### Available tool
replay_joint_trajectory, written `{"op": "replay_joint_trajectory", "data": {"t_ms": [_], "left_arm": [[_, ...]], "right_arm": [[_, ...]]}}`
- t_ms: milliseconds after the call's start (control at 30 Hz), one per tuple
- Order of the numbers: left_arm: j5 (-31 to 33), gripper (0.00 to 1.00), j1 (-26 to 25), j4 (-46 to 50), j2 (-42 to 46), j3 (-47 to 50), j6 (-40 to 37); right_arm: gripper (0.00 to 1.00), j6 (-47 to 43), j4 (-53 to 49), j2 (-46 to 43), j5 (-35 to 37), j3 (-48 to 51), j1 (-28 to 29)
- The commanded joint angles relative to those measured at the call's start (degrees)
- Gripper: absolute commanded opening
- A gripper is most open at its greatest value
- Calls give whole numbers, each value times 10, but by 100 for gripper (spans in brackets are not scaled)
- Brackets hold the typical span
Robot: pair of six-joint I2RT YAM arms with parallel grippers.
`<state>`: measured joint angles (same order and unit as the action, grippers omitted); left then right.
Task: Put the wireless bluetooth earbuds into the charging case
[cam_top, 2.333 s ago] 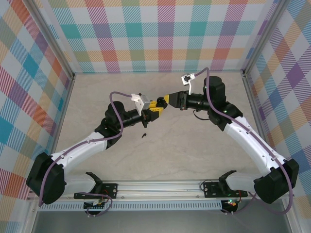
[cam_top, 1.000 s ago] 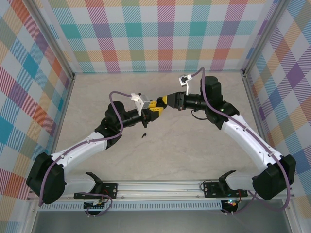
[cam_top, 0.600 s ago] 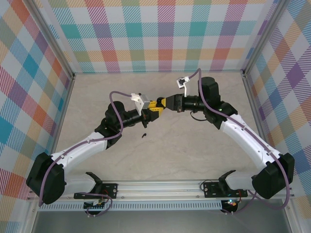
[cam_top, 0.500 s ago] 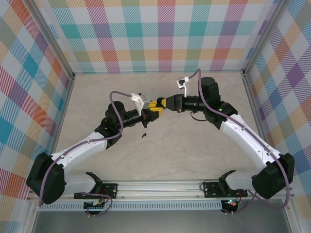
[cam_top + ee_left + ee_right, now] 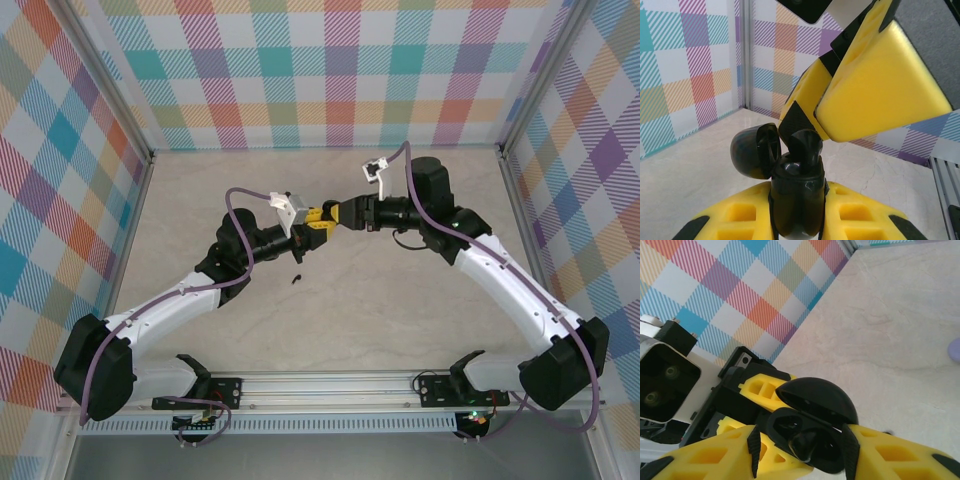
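Two tools meet: our left tool clamps the open black charging case; our right tool stands parted beside a black earbud seated inside it.

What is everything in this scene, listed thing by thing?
Charging case: one, black, lid open, held above the table where the two arms meet.
Earbud in the case: one, black, sticking up out of the case's well.
Loose earbud: one, black, lying on the table near the left arm.
Lilac thing: one, pale lilac, cut off at the edge of the right wrist view; too little shows to name it.
Table: one, pale marbled.
Walls: three, multicolour plaid, around the table.
Rail: one, metal, near edge.
Left arm: one, white and black; left jaws yellow, shut on the case.
Right arm: one, white and black; right jaws yellow, apart, flanking the case.
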<state>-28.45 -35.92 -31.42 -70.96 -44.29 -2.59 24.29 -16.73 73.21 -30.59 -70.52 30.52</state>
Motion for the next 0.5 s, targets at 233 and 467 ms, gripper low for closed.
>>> {"op": "replay_joint_trajectory", "data": {"t_ms": [233, 467], "left_arm": [[2, 0, -7, -11, 8, -18, 5], [-2, 0, -7, -8, 11, -18, 5]], "right_arm": [[49, -37, -46, -14, 37, -20, 2], [48, -40, -56, -16, 56, -19, 2]]}}
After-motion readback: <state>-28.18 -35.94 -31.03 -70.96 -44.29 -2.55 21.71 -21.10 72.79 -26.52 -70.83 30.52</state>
